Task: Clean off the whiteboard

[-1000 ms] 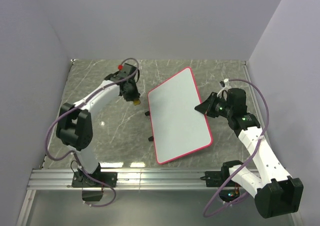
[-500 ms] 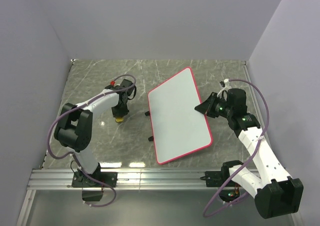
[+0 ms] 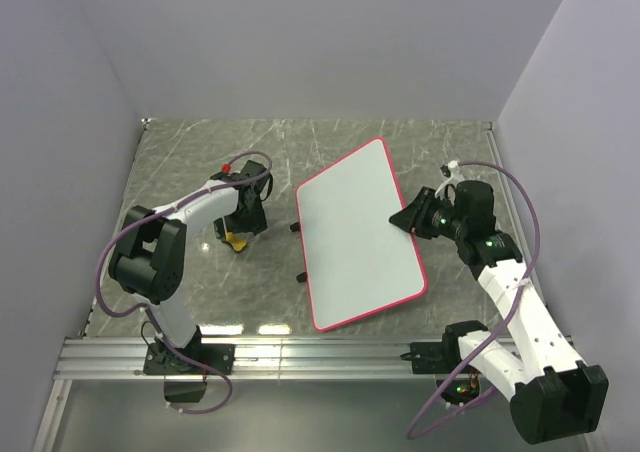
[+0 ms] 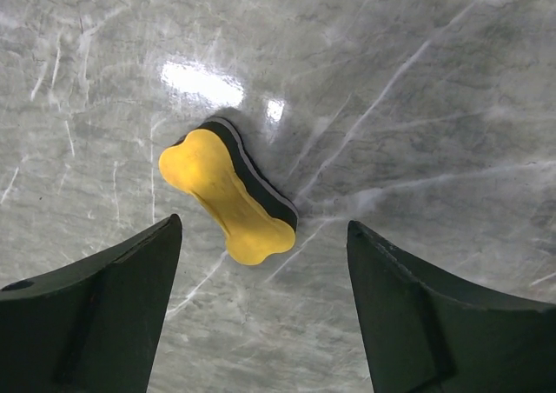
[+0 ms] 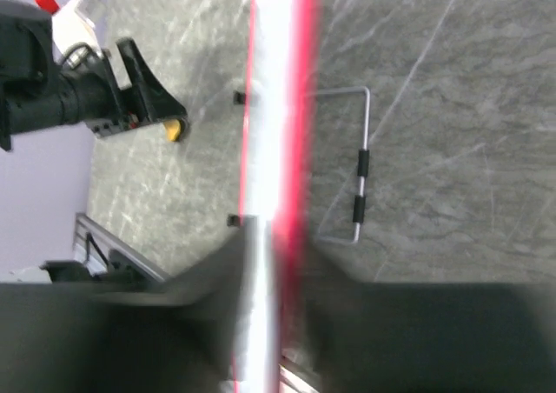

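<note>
The grey marbled tabletop (image 3: 185, 157) carries a large flat white rectangular whiteboard with a thin red-pink rim (image 3: 355, 237). It sits at the middle of the table, turned at an angle, and two small black feet (image 3: 297, 252) show along its left edge. The right gripper (image 3: 408, 219) is opening around the board's right edge, and the wrist view shows the red rim (image 5: 276, 149) running between its blurred fingers. The left gripper (image 4: 262, 236) hangs over the table left of the board with its jaws spread wide and nothing in them. A small yellow bone-shaped eraser with a dark underside (image 4: 228, 197) lies flat on the marble below them, just released.
</note>
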{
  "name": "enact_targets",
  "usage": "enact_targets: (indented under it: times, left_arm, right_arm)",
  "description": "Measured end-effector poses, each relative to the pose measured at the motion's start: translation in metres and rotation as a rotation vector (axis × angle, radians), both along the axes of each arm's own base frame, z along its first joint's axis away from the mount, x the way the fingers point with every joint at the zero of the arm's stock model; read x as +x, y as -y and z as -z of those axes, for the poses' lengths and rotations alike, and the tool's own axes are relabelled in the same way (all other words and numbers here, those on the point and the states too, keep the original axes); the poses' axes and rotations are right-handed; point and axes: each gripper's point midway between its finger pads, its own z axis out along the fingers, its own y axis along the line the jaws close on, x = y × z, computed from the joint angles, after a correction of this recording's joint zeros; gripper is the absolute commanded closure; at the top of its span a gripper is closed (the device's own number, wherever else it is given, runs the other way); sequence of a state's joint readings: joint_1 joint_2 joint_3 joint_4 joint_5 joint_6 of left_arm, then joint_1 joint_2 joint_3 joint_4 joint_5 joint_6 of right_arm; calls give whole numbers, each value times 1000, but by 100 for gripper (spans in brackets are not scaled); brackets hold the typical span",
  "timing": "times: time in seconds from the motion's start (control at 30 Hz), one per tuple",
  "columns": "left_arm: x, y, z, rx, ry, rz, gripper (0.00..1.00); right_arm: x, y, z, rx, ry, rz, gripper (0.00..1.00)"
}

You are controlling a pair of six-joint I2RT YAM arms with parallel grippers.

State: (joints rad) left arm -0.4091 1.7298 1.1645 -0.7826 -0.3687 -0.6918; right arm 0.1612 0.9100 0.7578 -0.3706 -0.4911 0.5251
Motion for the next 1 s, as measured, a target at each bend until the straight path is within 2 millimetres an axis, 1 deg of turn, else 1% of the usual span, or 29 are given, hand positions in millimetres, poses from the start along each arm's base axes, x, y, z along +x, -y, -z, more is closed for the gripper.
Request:
enact_targets:
  times: [0.03,0.07,0.1,0.17,0.2,0.27,0.33,0.43,0.53,0.6,0.77,0.83,0.93,1.0]
  left_arm:
    - [0,0,0,-3,-2,0,18]
    - [-1,1,0,-4,-3,1,18]
    - [-1,1,0,-4,-4,0,17]
    - [-2,0,0,-3,-8,0,17]
    - [-3,0,-1,-3,-9,0,16]
    - [-4,0,-6,-6,-4,-1,16]
    - [-3,0,-14,-16,12,-1,16]
    - [0,2,-32,-34,53,-2,16]
    - [3,3,-48,-53,96,-1,14]
    - [4,4,-56,-63,116,-1,14]
    - [6,7,-69,-89,147,3,11]
    - [7,10,-73,-103,154,7,11]
    - [8,13,-79,-128,171,13,11]
    - [9,18,-87,-160,195,22,11]
  right_arm:
    - [-1,1,1,-12,5,-3,42]
    - [-2,2,2,-22,5,-3,22]
    - [-3,2,3,-25,4,-2,15]
    - [-3,5,2,-45,23,0,4]
    - [-4,6,1,-51,29,1,2]
    - [-5,8,1,-64,33,10,0]
    - [-5,11,2,-76,29,21,0]
    - [-5,14,3,-92,21,36,0]
    - [-4,15,-4,-94,32,44,0]
    - [-2,16,-12,-94,44,50,0]
    - [0,18,-47,-88,115,66,0]
    - [-2,20,-66,-86,158,80,0]
    - [-9,25,-92,-83,219,104,1]
    - [-17,30,-110,-81,261,122,1]
